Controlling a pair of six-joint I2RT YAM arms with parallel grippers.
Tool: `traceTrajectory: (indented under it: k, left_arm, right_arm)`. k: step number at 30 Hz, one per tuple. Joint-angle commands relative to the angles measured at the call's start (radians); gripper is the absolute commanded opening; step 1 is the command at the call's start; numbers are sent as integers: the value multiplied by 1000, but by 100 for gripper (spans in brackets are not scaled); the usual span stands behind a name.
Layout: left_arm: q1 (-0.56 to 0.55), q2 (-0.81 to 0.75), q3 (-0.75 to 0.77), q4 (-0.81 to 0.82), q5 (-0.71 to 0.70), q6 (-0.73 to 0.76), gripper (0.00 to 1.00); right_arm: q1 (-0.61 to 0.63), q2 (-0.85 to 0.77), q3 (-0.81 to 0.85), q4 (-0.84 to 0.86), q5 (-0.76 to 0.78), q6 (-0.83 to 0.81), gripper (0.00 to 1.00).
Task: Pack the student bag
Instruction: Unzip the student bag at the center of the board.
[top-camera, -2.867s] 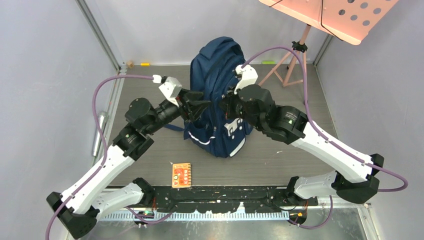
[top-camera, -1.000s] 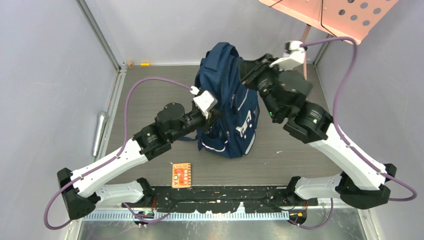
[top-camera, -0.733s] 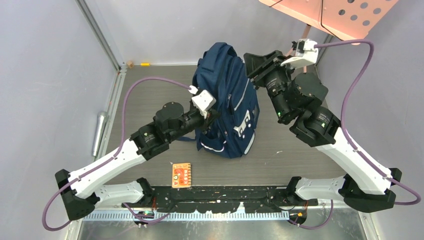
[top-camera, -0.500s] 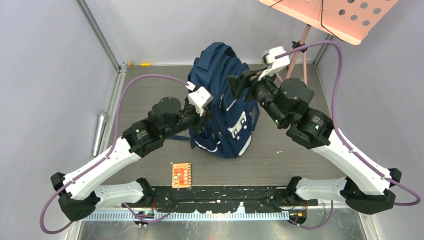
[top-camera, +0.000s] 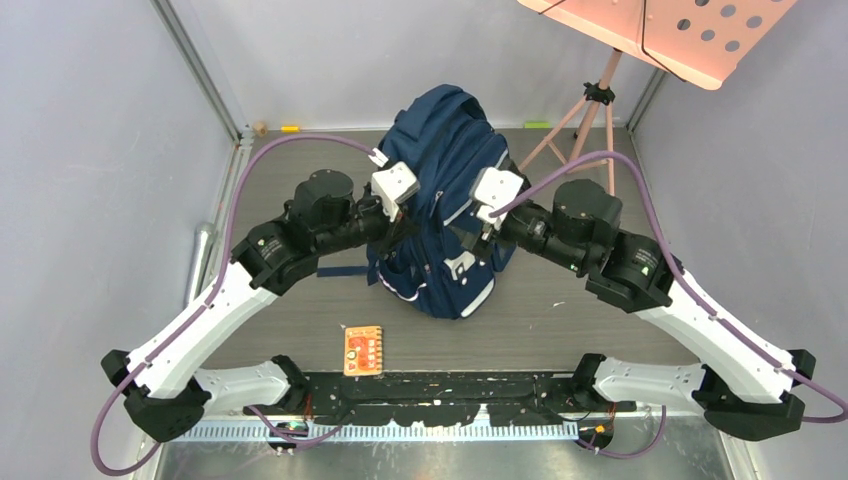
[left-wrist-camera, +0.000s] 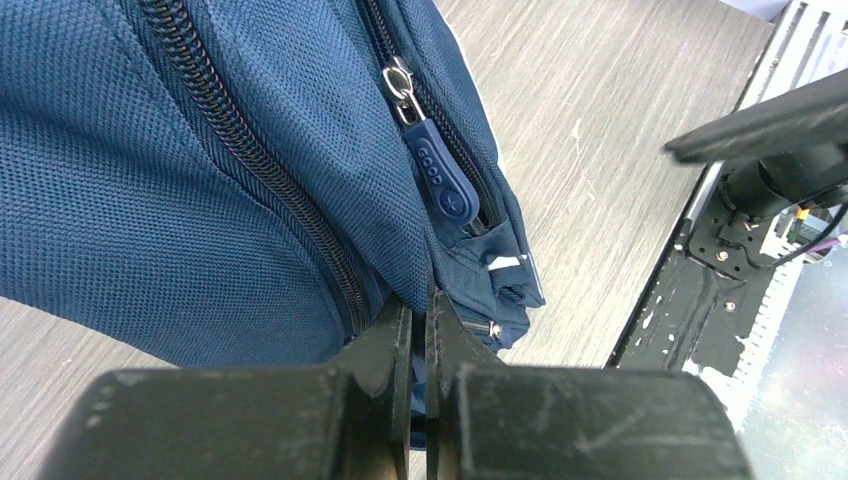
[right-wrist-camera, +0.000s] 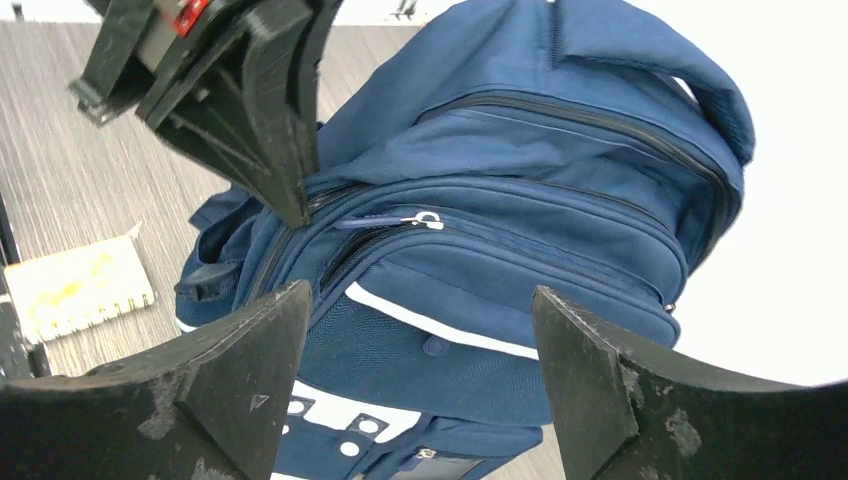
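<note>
The student bag (top-camera: 445, 140) stands upright about the middle of the grey table (top-camera: 300, 312), and its front with the white patches is turned toward the arm bases. At the bag's left side, the left gripper (left-wrist-camera: 419, 322) has its two fingers pressed together on a fold of cloth partway up the bag, just under a closed zip with a blue rubber pull (left-wrist-camera: 440, 185). A thin strip of blue cloth shows in the slit between them, so it pinches the fabric. At the bag's right side, the right gripper (right-wrist-camera: 420, 300) has its jaws spread wide and holds nothing (the bag's front pockets fill the view beyond them, and I cannot tell if a finger touches the cloth). A small orange card (top-camera: 362, 350) lies flat in front of the bag, apart from it. Behind the bag, to its right, stands a pink music stand (top-camera: 660, 30).
</note>
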Motion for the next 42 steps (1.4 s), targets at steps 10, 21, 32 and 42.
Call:
traceTrajectory:
  k: [10,21,32,42]
  left_arm:
    - [31,-54,-28,109,138,9,0]
    - [49,-65,-38,121,169,-8,0]
    - [55,-56,-40,126,191,-22,0]
    - [60,-41,-44,131,218,-36,0]
  right_arm:
    - [33,106,27,23,-120,-299,88]
    - [34,170,29,61,-55,-425,84]
    - [36,177,-9,177,-8,-462,58]
    - [59,192,-19,219,12,-478,34]
